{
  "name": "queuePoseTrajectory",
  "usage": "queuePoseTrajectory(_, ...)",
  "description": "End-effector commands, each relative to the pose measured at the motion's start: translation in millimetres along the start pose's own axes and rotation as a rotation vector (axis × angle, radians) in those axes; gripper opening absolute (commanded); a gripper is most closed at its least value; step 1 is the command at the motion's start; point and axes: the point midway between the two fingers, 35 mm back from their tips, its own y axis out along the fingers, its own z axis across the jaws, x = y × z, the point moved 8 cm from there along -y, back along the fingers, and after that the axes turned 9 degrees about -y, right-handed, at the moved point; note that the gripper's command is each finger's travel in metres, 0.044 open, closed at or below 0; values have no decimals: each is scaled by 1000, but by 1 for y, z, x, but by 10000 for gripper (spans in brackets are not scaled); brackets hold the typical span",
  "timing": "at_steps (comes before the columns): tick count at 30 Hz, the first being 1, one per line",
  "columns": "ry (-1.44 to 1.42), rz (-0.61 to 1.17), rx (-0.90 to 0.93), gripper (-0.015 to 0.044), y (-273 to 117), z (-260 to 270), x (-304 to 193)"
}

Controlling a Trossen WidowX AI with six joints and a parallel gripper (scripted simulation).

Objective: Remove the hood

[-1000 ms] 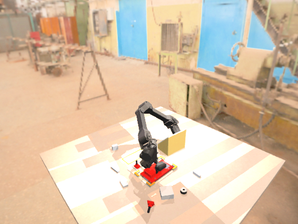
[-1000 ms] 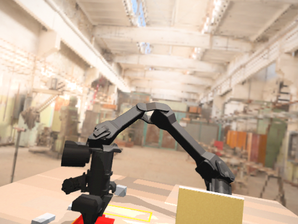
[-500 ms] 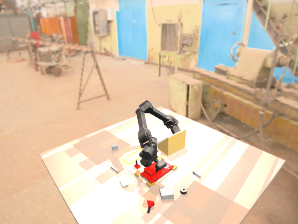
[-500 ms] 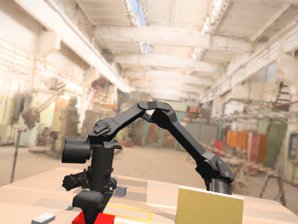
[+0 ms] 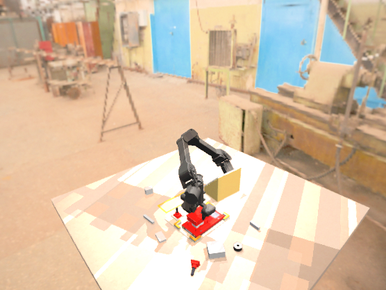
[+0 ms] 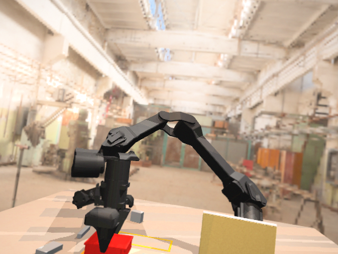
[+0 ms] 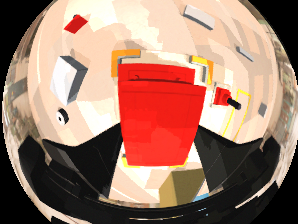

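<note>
Gripper (image 5: pixel 205 216) (image 6: pixel 104 247) (image 7: pixel 158 127) partly open, clamped on hood (image 5: pixel 195 218) (image 6: pixel 117 241) (image 7: pixel 161 122) between its fingers. Hood: smooth, red, boxy.

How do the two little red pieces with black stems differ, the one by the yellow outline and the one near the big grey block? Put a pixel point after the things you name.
The outline-side piece (image 5: pixel 177 215) (image 7: pixel 221 95) stands with its stem up; the block-side piece (image 5: pixel 195 263) (image 7: pixel 76 24) lies over, stem along the table. The outline-side piece sits near the yellow outline (image 5: pixel 166 211) (image 6: pixel 171 245) (image 7: pixel 244 92), the block-side piece near the grey block (image 5: pixel 216 250) (image 7: pixel 68 80). Both pair red with a black stem.
</note>
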Motion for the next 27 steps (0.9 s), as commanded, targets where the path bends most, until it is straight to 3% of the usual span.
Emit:
queuePoseTrajectory(1, 11, -17, 8, 0, -24, 0, 3)
queuePoseTrajectory(7, 0, -15, 4, 0, -28, -3, 0)
queuePoseTrajectory(27, 13, -26, 43, 0, -35, -113, -19)
